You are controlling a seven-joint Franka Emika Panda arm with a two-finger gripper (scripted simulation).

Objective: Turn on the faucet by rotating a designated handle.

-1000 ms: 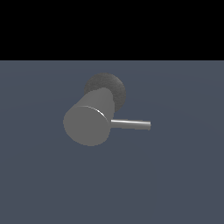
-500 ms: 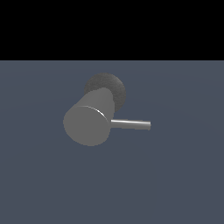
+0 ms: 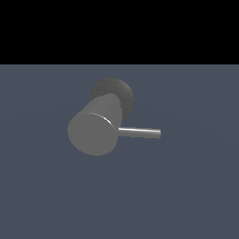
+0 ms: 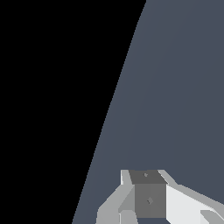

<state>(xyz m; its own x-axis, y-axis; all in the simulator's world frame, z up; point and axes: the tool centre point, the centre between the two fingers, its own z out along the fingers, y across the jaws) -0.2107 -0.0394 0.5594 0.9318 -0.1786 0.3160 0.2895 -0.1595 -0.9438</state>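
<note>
- White and grey, that's the gripper (image 4: 148, 197) poking into the wrist view — its fingers show at the bottom, cut off at the frame edge.
- A fingertip is in frame, but whether the fingers stand apart or together I cannot tell.
- Nothing is in its grasp that I can see, and it touches nothing in view; only bare slate-blue floor (image 4: 175, 87) lies ahead of it, with black void beside that.
- Arm pose: the exterior view shows no arm at all, so little can be said; the wrist camera looks slantwise across the floor's edge.
- Over to the exterior view: the faucet (image 3: 95, 128) sits about mid-frame on the floor, a thick smooth grey cylinder with its flat round end tilted towards the camera.
- Behind it, its darker speckled base (image 3: 114, 91) peeks out, round and partly hidden by the cylinder.
- The handle (image 3: 140, 133), a thin shiny rod, sticks straight out of the cylinder towards the exterior view's right, close to level, its far end free.
- Neither faucet nor handle appears in the wrist view.
</note>
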